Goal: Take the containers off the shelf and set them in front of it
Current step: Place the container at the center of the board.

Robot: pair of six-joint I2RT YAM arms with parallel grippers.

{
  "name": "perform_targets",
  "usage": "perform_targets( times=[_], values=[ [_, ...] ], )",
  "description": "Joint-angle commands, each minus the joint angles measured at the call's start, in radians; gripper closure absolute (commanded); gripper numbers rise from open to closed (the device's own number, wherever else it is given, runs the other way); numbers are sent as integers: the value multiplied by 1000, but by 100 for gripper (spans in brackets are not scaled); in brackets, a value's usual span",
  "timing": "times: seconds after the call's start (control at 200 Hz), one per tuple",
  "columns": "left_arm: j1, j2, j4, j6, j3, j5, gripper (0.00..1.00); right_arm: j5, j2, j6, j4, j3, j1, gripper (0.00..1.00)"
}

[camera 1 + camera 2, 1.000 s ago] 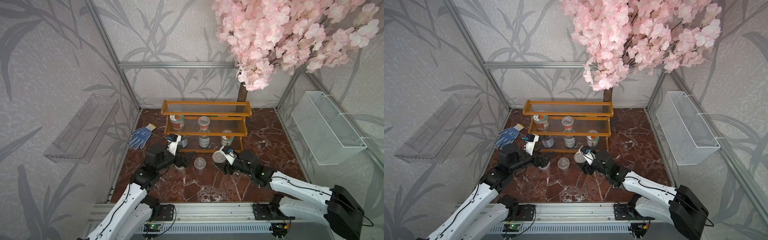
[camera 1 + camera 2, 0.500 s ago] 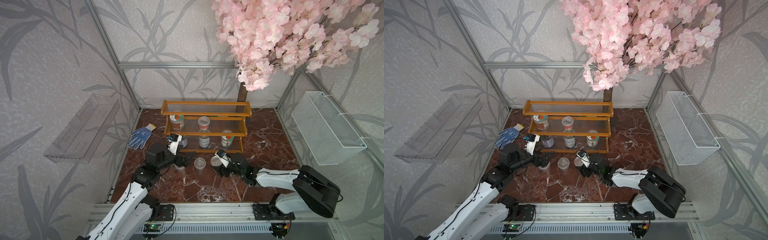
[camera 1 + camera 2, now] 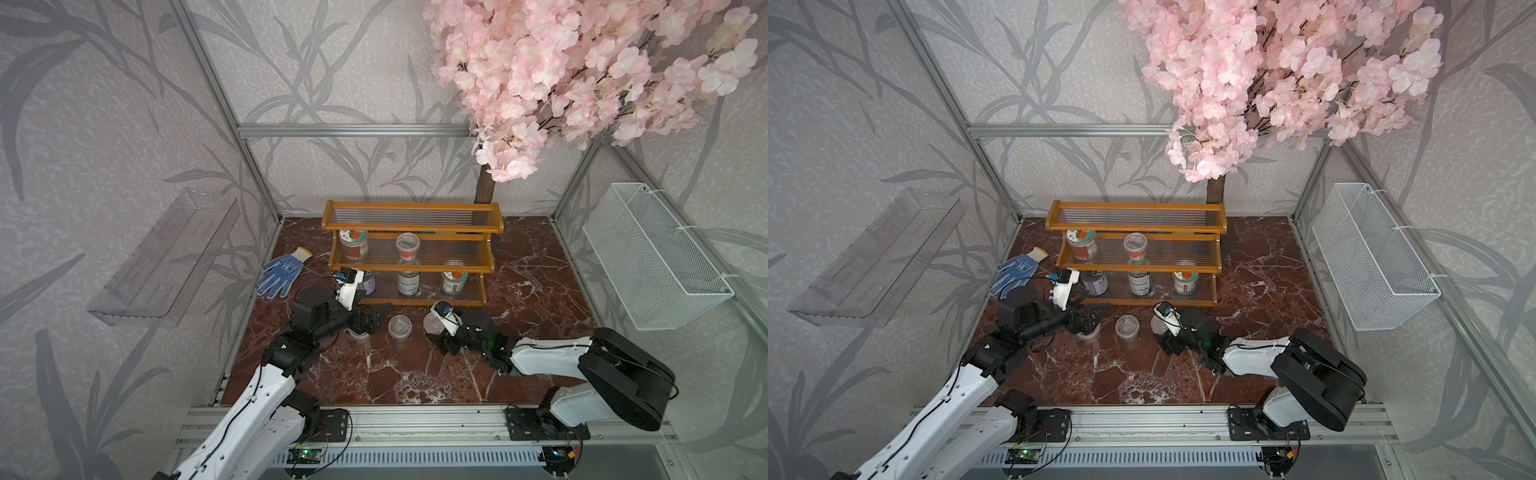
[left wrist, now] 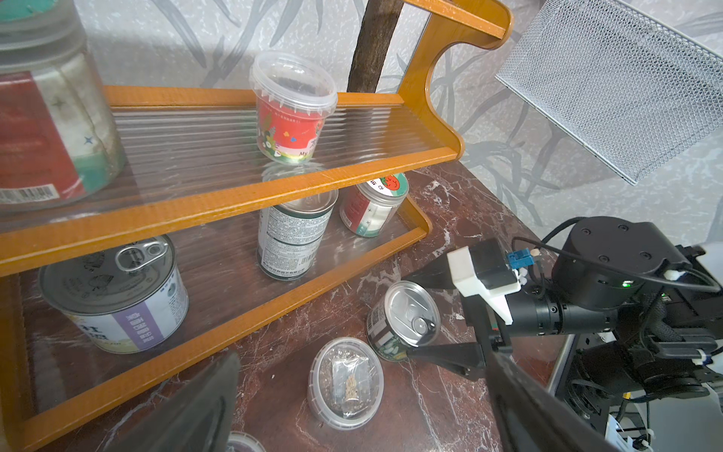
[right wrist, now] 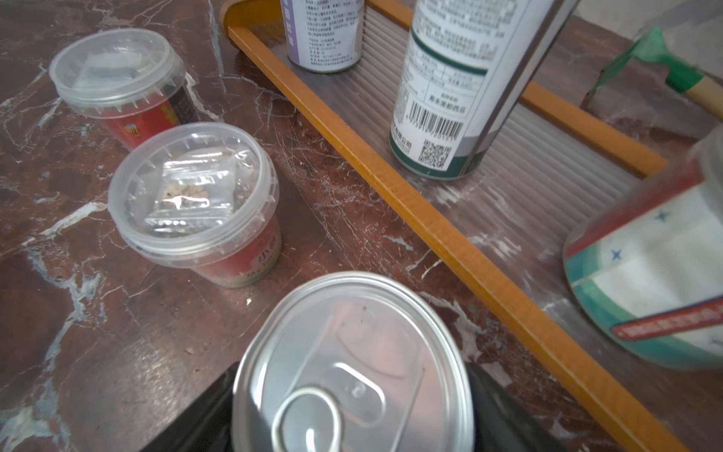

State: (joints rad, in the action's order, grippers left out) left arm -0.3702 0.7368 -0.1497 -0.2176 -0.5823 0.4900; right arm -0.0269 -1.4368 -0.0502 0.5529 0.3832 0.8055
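1 tin (image 5: 352,371) between right gripper (image 4: 407,316) fingers, grip unclear, left gripper (image 3: 377,318) fingers wide

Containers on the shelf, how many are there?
5. Middle tier: jar left, cup centre. Bottom tier: short tin left, tall tin centre, second jar right. None looks hidden.
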Motion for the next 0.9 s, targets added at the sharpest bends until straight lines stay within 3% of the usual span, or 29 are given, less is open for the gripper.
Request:
perform_targets(
  times=[0.0,0.47,0.71,0.895],
  values=[
    [5,-2,16,10,10,4,0,16,16,-4,-10,-10,-2,12],
    [5,-2,7,11,4,-1,0,25,107,2,-91,-19,-3,10],
    [5,12,8,18,0,-7,0,30,286,61,-212,-11,-2,3],
    [7,15,15,21,1,-22,0,96,412,82,-318,87,-29,1]
  ],
)
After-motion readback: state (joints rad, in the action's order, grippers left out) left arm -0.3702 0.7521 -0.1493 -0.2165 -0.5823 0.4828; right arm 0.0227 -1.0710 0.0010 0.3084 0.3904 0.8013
